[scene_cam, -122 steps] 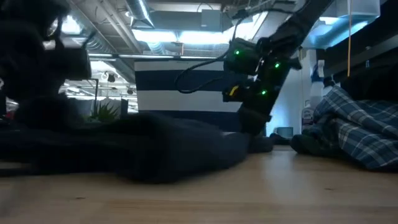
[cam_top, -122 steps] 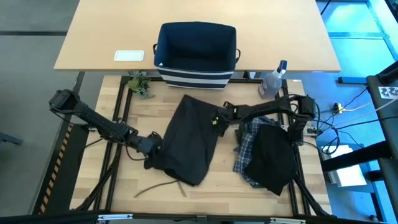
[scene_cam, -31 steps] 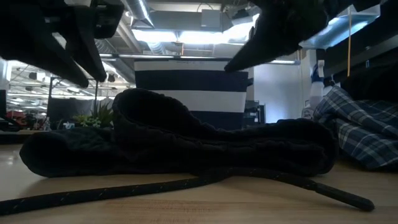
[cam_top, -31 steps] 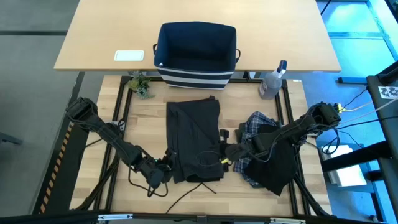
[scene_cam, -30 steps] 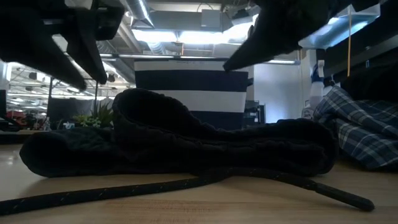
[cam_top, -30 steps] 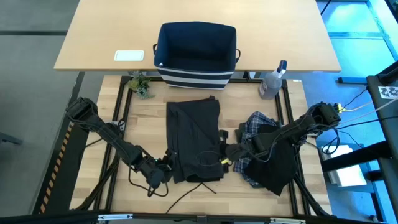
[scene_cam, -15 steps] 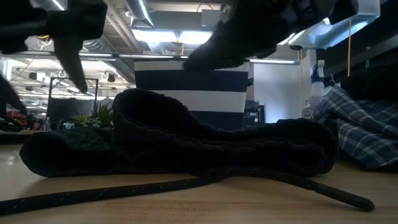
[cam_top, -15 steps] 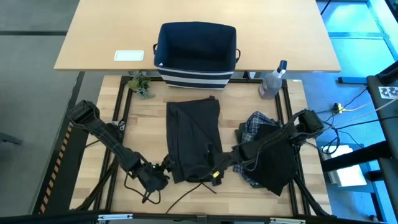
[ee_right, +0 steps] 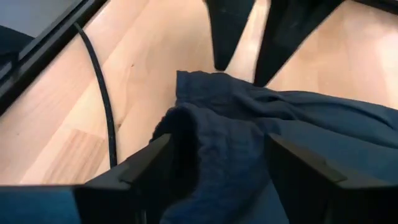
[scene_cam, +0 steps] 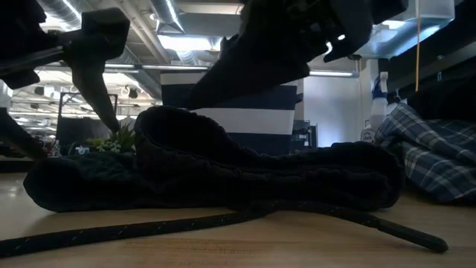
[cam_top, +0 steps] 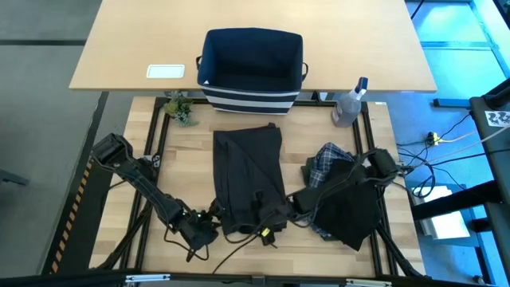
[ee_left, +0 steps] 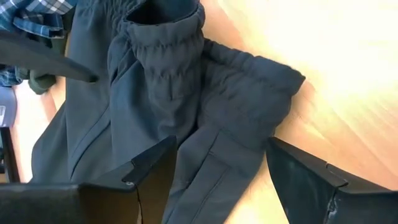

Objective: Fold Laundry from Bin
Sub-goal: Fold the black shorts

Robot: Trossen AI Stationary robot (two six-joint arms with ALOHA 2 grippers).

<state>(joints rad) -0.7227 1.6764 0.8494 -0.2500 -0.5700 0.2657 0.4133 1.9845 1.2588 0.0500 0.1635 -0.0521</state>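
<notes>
The dark charcoal garment (cam_top: 247,175) lies folded into a long strip in the middle of the table, its gathered waistband (ee_left: 249,99) toward the near edge. My left gripper (cam_top: 209,222) hangs open just above the waistband's left corner, one finger on each side of it (ee_left: 217,180). My right gripper (cam_top: 267,226) hangs open over the waistband's right part (ee_right: 217,174), facing the left one. The plaid shirt (cam_top: 319,171) and the black garment (cam_top: 351,207) lie heaped at the right. The bin (cam_top: 253,68) stands at the far side.
A dark drawstring cord (cam_top: 239,249) trails on the wood near the front edge, in front of the waistband. A clear spray bottle (cam_top: 349,102) stands at the far right, a small plant (cam_top: 179,108) at the far left, a white card (cam_top: 166,71) beside the bin.
My right gripper has swung from the garment's right edge toward the table's near-left, over the waistband. My left gripper has moved a little at the waistband's left corner and its fingers have spread open. The garment has kept its place.
</notes>
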